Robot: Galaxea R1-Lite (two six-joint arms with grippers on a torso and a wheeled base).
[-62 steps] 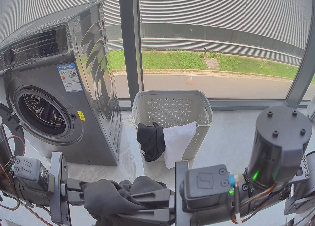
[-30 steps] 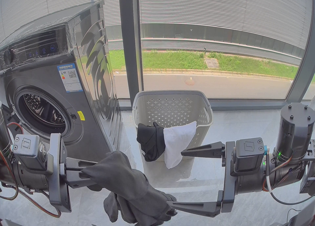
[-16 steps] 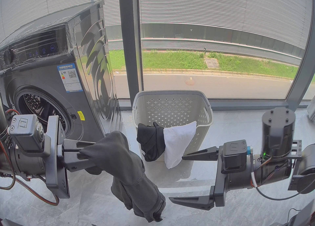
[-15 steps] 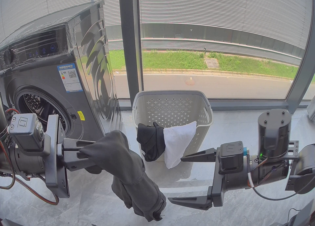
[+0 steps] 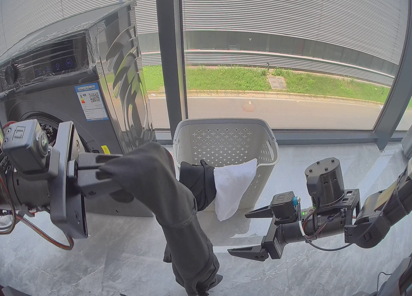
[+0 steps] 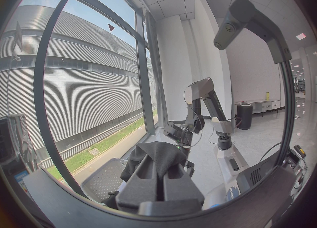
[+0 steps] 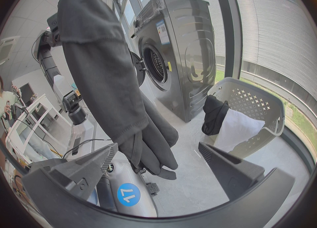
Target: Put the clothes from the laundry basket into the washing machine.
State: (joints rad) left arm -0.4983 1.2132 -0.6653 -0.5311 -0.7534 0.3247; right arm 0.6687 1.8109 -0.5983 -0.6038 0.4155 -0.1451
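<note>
My left gripper (image 5: 112, 172) is shut on a dark grey garment (image 5: 171, 206), held in front of the washing machine (image 5: 111, 78). The cloth hangs in a long fold above the floor; in the left wrist view the garment (image 6: 158, 152) covers the fingertips. To its right and lower, my right gripper (image 5: 245, 233) stands open and empty. The white laundry basket (image 5: 225, 136) stands by the window, with a black garment (image 5: 198, 183) and a white garment (image 5: 231, 187) draped over its front rim. The right wrist view shows the open drum (image 7: 155, 65).
The machine's round door (image 7: 137, 68) is swung open toward my left arm. A window post (image 5: 169, 48) rises between machine and basket. Bare grey floor (image 5: 309, 271) lies in front of the basket and under my right arm.
My left gripper has risen with the grey garment, which now hangs full length. My right gripper has let go of it, opened, and drawn back lower and to the right.
</note>
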